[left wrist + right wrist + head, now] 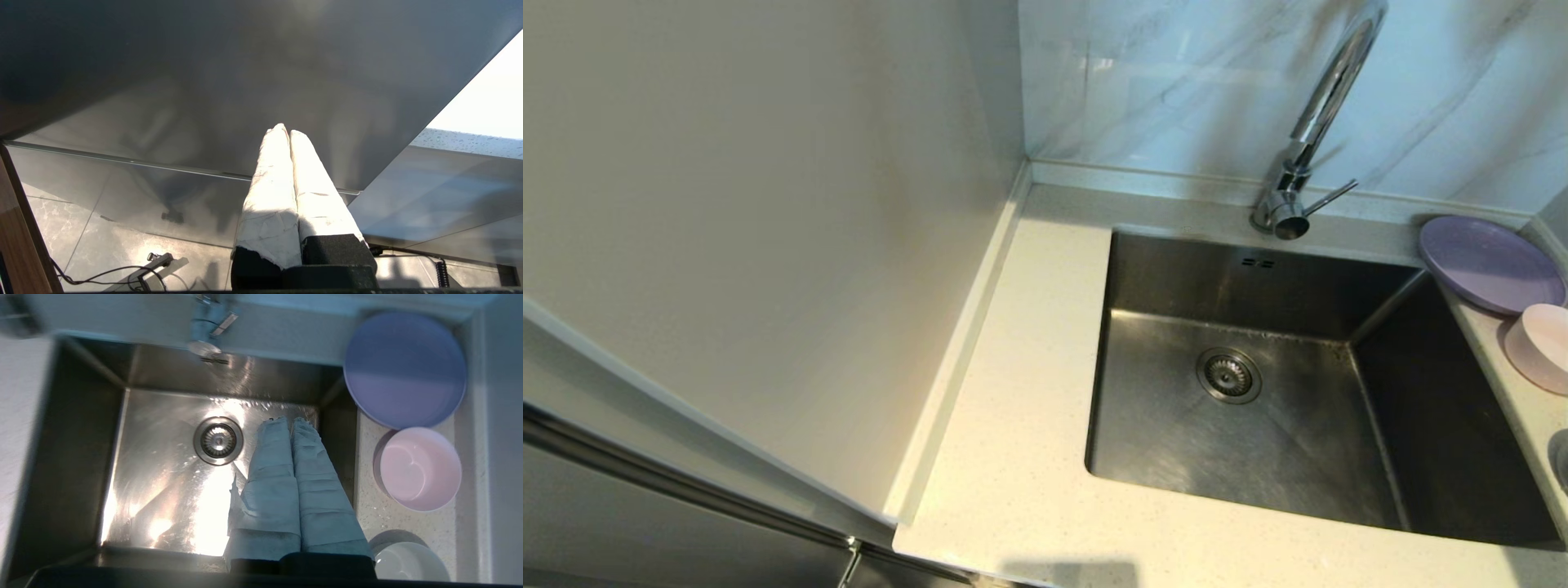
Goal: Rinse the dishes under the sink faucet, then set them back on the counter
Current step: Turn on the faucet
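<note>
The sink [1282,392] is sitting sunk into the cream speckled bench [1013,425], its steel basin lying bare around the round drain strainer [1228,376], with two small overflow slots [1258,263] showing high on the back wall. The faucet [1319,114] is rising from the strip of bench behind the basin, its chrome neck arching up against the grey-veined marble wall [1176,82] and its thin lever [1331,198] pointing off to the right.

The dishes are waiting in a row on the narrow strip of bench to the right of the sink. The lilac plate [404,369] is lying in the back corner, the pink bowl [420,468] is sitting just in front of it with its rim close against the plate's edge, and the whitish bowl [408,561] is standing nearest the front, slightly apart from the pink one.

The right end effector [288,421] is hanging over the right side of the basin, its two cloth-wrapped fingers [273,473] pressed together and gripping nothing; the sink's right wall is lying between it and the dishes.

The left end effector [286,130] is hanging low beside a dark glossy panel [204,81] above a tiled floor [122,245] with a loose cable [102,273], its white-wrapped fingers likewise closed on nothing. A plain pale wall [768,204] is flanking the bench on the left
</note>
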You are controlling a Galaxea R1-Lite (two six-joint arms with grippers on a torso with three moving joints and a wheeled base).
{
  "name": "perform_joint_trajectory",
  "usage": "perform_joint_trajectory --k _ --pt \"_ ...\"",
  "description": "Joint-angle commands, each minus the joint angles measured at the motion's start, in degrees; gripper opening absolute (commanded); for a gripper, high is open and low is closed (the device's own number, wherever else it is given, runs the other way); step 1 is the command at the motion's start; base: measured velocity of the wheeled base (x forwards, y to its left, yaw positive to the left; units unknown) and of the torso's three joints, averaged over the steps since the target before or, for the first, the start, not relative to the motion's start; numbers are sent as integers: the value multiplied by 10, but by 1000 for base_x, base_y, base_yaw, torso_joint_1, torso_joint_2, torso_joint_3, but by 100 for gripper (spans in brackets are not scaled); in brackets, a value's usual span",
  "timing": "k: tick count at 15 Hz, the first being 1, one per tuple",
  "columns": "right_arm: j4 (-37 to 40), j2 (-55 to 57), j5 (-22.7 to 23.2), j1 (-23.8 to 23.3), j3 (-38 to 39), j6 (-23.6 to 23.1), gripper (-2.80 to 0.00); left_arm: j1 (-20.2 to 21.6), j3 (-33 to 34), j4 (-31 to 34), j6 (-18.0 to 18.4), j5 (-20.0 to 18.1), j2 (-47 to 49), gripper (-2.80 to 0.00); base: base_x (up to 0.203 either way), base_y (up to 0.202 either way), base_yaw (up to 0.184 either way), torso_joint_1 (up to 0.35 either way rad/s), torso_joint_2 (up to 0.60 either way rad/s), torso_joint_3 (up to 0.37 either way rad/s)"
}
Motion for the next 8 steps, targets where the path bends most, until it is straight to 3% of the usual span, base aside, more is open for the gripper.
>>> perform_joint_trajectory --k 1,6,8 --pt "3 89 23 -53 -20 12 -280 0 0 0 0 0 0 -280 0 0 0 0 0 0" --pt "2 198 136 -163 -28 69 -280 0 0 0 0 0 0 -280 0 0 0 0 0 0" --pt "-10 245 222 -211 -36 73 -280 0 0 0 0 0 0 -280 0 0 0 0 0 0"
